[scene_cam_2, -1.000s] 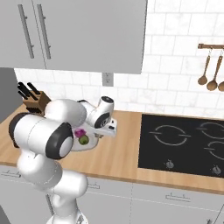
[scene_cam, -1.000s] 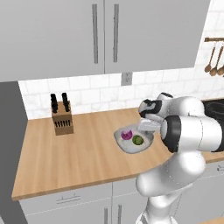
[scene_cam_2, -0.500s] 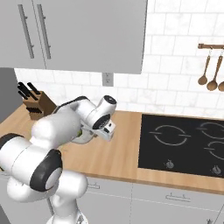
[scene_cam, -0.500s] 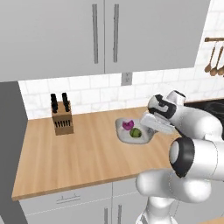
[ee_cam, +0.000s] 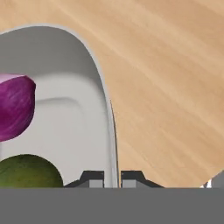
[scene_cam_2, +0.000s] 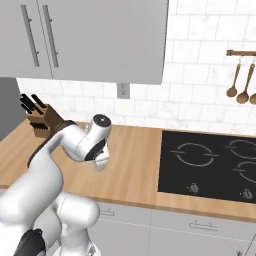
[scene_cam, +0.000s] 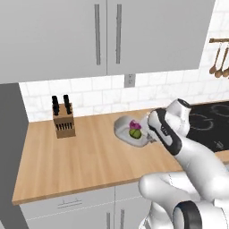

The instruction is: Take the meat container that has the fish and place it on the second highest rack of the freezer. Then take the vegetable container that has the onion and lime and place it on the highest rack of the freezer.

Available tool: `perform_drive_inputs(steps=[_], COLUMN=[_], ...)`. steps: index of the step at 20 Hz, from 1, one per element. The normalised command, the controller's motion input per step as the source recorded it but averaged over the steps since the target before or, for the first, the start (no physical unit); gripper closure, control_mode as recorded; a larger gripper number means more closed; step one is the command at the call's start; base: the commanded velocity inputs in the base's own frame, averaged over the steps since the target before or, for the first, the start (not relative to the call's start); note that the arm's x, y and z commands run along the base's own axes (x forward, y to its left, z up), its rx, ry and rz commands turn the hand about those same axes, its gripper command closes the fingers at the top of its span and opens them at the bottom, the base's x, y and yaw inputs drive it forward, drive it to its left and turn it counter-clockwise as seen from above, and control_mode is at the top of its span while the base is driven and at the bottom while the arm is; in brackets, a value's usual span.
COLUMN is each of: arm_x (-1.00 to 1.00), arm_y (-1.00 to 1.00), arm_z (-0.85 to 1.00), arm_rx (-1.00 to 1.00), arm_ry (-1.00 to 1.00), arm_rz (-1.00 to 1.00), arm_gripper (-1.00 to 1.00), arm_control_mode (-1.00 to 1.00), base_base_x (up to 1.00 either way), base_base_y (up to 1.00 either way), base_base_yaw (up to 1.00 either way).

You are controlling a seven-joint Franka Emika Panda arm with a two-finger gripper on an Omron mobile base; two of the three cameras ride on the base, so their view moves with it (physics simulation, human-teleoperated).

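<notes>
Two grey wall cupboards (scene_cam: 103,38) hung above the long wooden counter (scene_cam: 67,156), and this counter carried everything else. At its left end the grey side of the freezer (scene_cam: 8,147) rose as a tall panel, well apart from the arm. On the right the black cooktop (scene_cam_2: 210,165) was set into the counter, and wooden spoons (scene_cam_2: 239,82) hung on the tiled wall above it. A knife block (scene_cam: 62,123) stood near the wall on the left part of the counter. The vegetable container (scene_cam: 123,129), a pale rounded dish, lay on the wood between the knife block and the cooktop. Inside it the purple onion (scene_cam: 134,125) sat just behind the green lime (scene_cam: 134,133), the two touching or almost touching. The gripper (ee_cam: 112,177) was low at the right rim of the dish. In the hand view its two dark fingertips (ee_cam: 92,178) stood one on each side of the thin rim, with only a narrow gap between them, so it was closed on the vegetable container. In that view the onion (ee_cam: 15,107) and the lime (ee_cam: 28,170) were at the left side.
</notes>
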Motion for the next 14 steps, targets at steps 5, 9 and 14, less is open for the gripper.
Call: perform_drive_inputs(steps=[5, 9, 14], arm_x=[-0.19, -0.05, -0.23], arm_y=[0.12, 0.00, 0.00], arm_z=[0.43, 0.49, 0.49], arm_rx=[0.00, 0.00, 0.00], arm_ry=[0.15, 0.18, 0.20], arm_rz=[-0.61, -0.54, -0.39], arm_gripper=[1.00, 1.00, 1.00], arm_control_mode=[-1.00, -1.00, -1.00], base_base_x=[0.00, 0.00, 0.00], base_base_y=[0.00, 0.00, 0.00], base_base_yaw=[0.00, 0.00, 0.00])
